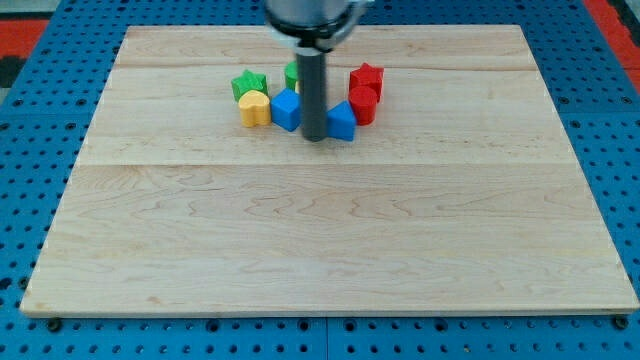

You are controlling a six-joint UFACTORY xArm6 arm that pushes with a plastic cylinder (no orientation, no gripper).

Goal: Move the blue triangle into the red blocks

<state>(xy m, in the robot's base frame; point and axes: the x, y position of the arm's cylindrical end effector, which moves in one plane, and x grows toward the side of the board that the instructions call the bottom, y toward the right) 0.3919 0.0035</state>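
Wooden board (330, 240) on a blue pegboard table (30, 200). Dark rod from the view's top, my tip (314, 137) down between 2 blue blocks — cube (286, 109) at its left, blue triangle (343, 122) touching its right. No jaws here, only the rod. Triangle pressed against 1 of 2 red blocks: cylinder (363, 104), star (367, 77) behind it. 2 green: star (248, 83), another (291, 74) half hidden behind the rod. 1 yellow heart (254, 107).
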